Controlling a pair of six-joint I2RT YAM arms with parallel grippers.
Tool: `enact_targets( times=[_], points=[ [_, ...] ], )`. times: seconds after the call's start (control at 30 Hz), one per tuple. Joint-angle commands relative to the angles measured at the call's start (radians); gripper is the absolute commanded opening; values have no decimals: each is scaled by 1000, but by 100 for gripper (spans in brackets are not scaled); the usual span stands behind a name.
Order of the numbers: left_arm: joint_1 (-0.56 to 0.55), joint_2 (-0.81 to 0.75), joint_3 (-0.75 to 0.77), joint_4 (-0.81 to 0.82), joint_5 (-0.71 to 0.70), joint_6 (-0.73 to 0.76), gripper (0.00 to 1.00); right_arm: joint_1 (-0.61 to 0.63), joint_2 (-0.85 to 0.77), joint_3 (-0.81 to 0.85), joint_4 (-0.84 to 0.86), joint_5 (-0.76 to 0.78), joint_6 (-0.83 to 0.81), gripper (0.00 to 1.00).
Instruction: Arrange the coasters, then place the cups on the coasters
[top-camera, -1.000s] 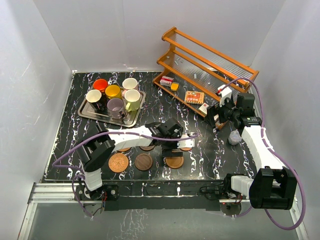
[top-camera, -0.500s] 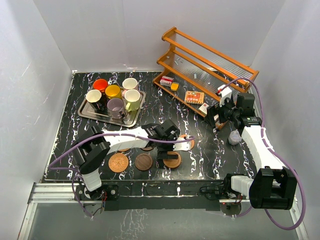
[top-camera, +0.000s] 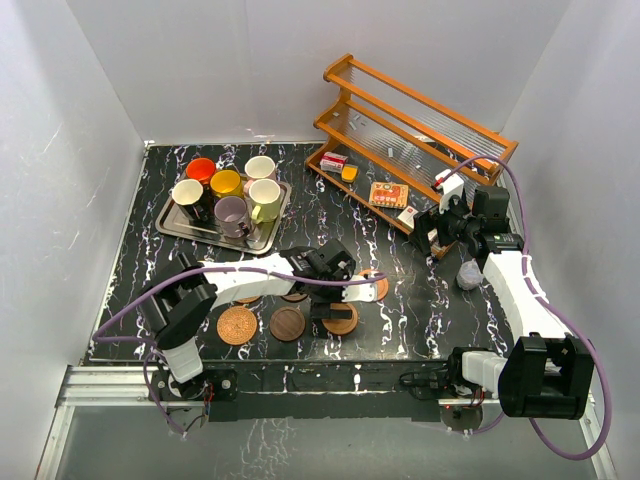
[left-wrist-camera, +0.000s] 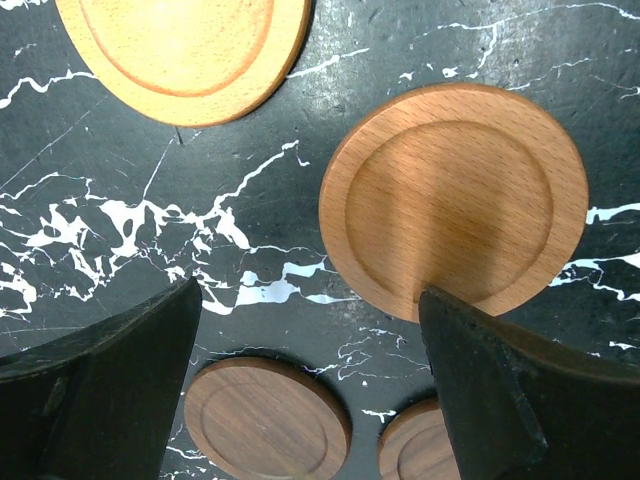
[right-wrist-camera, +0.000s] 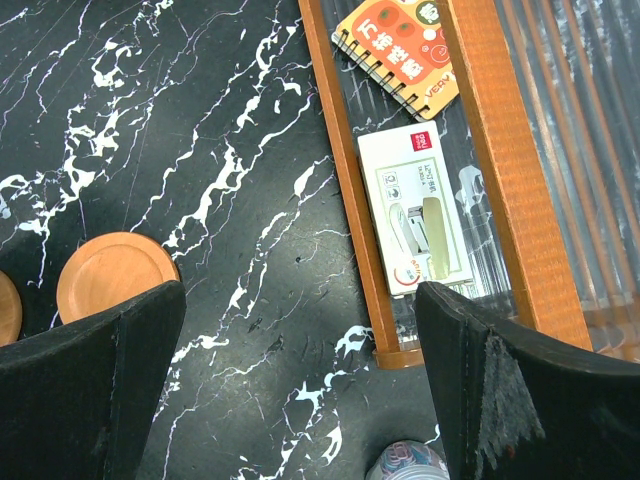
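Six cups stand on a metal tray (top-camera: 166, 226) at the back left: orange (top-camera: 201, 169), yellow (top-camera: 225, 182), cream-pink (top-camera: 260, 166), pale yellow-green (top-camera: 265, 194), lilac (top-camera: 232, 212) and black (top-camera: 188, 194). The coasters lie near the front: a woven tan one (top-camera: 237, 325), a dark brown one (top-camera: 287, 323) and two orange-brown ones (top-camera: 343, 321) (top-camera: 377, 288); others are partly hidden under the left arm. My left gripper (top-camera: 330, 303) (left-wrist-camera: 310, 300) hovers open over bare tabletop, its right finger overlapping an orange-brown coaster (left-wrist-camera: 455, 200). My right gripper (top-camera: 433, 234) (right-wrist-camera: 300, 300) is open and empty beside the rack.
A wooden rack (top-camera: 420, 130) stands at the back right, holding a notebook (right-wrist-camera: 400, 45) and a white box (right-wrist-camera: 415, 205). A small patterned cup (top-camera: 467, 273) sits below the rack's near end. White walls enclose the table on three sides.
My left gripper has drifted a little left and toward the near edge, still open. The orange-brown coaster to its right shows more fully. The right arm has not moved.
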Motion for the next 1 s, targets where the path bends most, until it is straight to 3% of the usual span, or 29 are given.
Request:
enact_targets(
  times=[0.0, 0.97],
  points=[
    [9, -7, -37, -130, 1, 19, 89, -7, -11, 1, 35, -12, -4, 98],
    [9, -20, -14, -164, 148, -5, 89, -8, -9, 0, 35, -9, -5, 98]
  ],
)
